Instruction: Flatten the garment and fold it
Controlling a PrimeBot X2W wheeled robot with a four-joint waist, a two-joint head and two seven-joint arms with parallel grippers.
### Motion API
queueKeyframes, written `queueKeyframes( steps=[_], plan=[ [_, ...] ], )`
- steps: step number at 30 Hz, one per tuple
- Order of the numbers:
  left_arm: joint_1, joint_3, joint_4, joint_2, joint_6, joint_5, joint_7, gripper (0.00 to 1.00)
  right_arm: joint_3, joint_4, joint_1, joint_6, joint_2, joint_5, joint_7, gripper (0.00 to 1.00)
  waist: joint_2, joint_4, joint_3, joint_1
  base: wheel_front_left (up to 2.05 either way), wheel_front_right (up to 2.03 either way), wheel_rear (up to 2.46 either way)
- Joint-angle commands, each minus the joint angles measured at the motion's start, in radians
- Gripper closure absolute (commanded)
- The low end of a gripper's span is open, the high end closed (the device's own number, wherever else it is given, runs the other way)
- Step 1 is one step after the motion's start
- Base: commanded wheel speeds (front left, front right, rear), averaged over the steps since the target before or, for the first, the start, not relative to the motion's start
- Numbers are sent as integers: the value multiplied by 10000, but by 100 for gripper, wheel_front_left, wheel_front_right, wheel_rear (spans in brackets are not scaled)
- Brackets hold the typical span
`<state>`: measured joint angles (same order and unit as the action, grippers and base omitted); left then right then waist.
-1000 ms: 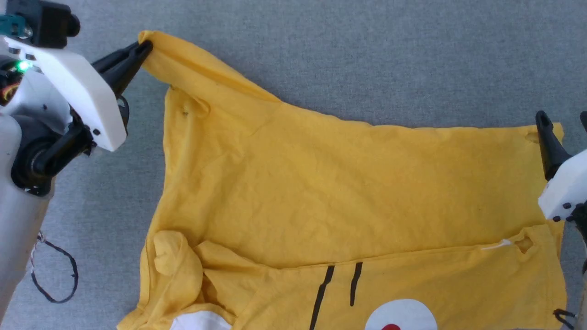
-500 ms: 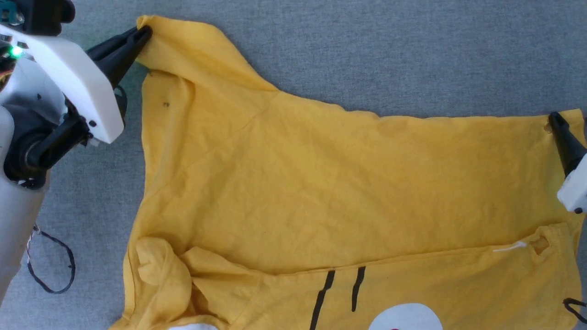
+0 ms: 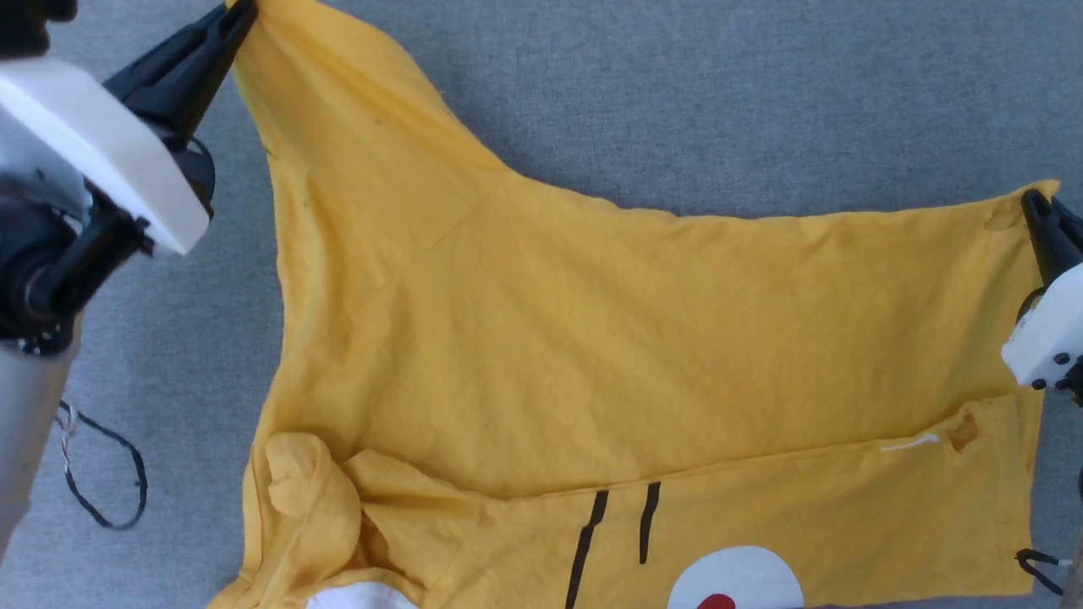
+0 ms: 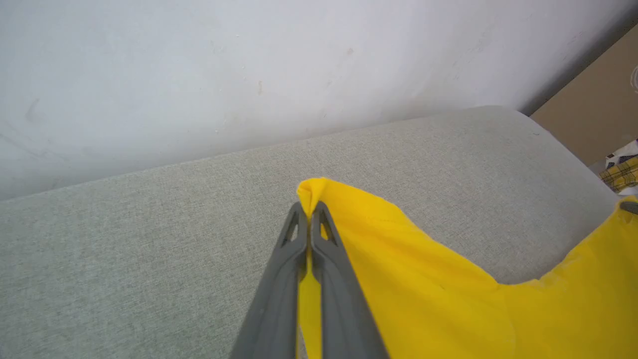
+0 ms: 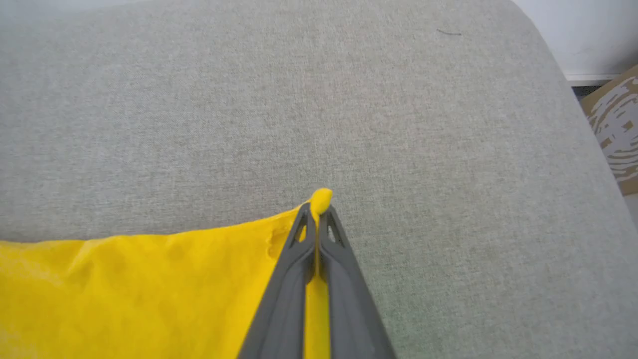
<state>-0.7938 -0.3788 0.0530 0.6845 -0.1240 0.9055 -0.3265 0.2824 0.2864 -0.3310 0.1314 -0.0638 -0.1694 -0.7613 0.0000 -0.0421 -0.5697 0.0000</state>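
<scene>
The bright yellow garment (image 3: pixel 609 338) lies spread on a grey fabric surface (image 3: pixel 719 93), its top layer folded up so the two black stripes (image 3: pixel 613 541) and the white half-circle with a red dot (image 3: pixel 736 584) show at the bottom edge. My left gripper (image 3: pixel 241 10) is shut on the garment's far left corner (image 4: pixel 311 192), lifting it. My right gripper (image 3: pixel 1034 203) is shut on the far right corner (image 5: pixel 320 199). A bunched sleeve (image 3: pixel 305 482) lies at the lower left.
The grey cushion (image 4: pixel 149 239) ends at a white wall (image 4: pixel 249 65) behind. Its rounded right end (image 5: pixel 558 99) drops off toward a brown box (image 5: pixel 615 129). A loose black cable (image 3: pixel 101 474) hangs by my left arm.
My left gripper has carried its corner farther up and away, stretching that side of the garment. The right gripper has closed on the right corner, shifting slightly outward.
</scene>
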Motion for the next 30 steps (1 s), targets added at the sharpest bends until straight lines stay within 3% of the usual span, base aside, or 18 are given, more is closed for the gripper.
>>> queueKeyframes(
  steps=[1,9,19,30],
  plan=[
    [289,87,-122,2,-48,88,157,100,-47,89,-20,-7,-24,-86,132,100,0,80,373,0,0,0,0],
    [2550,848,-1703,40,177,1135,1111,100,38,267,974,-7,43,-968,977,100,0,375,1521,0,0,0,0],
    [6395,1883,-3680,359,945,2185,1928,100,346,352,3172,-7,117,-2576,1358,100,0,506,2886,0,0,0,0],
    [9601,2193,-4118,58,1228,3119,2483,100,539,161,5034,-7,131,-3680,1524,100,0,585,3407,0,0,0,0]
  ],
)
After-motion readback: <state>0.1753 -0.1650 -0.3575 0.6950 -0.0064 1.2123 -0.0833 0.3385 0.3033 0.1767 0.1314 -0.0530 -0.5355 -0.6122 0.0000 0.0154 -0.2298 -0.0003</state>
